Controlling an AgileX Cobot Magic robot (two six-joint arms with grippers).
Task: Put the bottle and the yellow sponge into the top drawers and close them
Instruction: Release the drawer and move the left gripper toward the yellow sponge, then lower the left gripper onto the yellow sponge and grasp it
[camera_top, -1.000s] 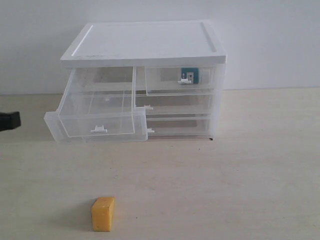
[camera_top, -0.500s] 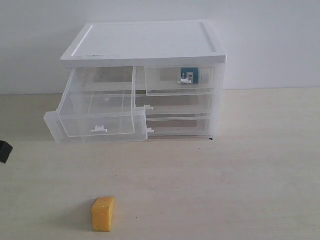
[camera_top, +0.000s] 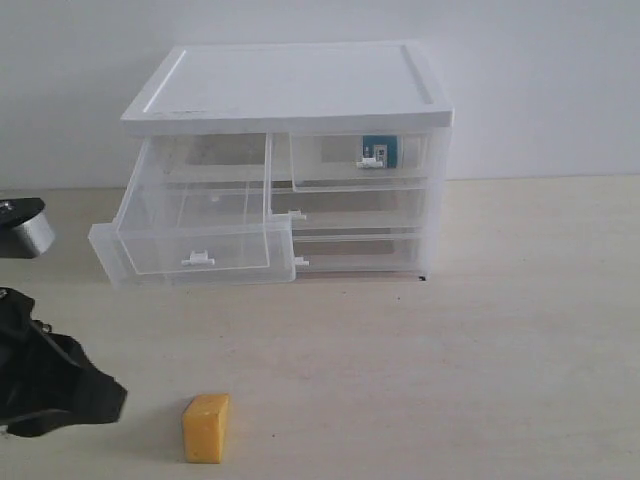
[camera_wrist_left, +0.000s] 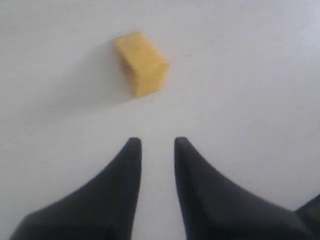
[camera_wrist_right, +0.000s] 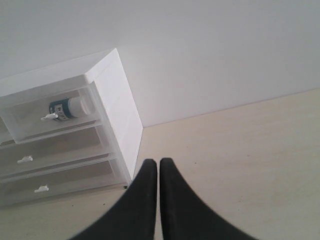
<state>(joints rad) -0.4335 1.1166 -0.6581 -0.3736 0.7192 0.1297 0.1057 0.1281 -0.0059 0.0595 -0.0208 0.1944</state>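
The yellow sponge (camera_top: 206, 428) lies on the table in front of the cabinet (camera_top: 300, 85); the left wrist view shows the sponge (camera_wrist_left: 140, 63) a short way ahead of my fingertips. My left gripper (camera_wrist_left: 155, 142) is open and empty, and in the exterior view it (camera_top: 110, 398) hovers just left of the sponge. The top left drawer (camera_top: 195, 225) is pulled out and looks empty. The top right drawer (camera_top: 360, 160) is pushed in with the bottle (camera_top: 381, 150) lying inside, the bottle (camera_wrist_right: 69, 108) also seen from the right wrist. My right gripper (camera_wrist_right: 158, 162) is shut and empty, off to the cabinet's right.
Two full-width drawers (camera_top: 360, 225) below the top ones are pushed in. A pale wall stands behind the cabinet. The light wooden table (camera_top: 500, 350) stretches out in front and to the right.
My left arm has come into the exterior view from the left edge and dropped down beside the sponge. The sponge, the drawers and the bottle have not moved.
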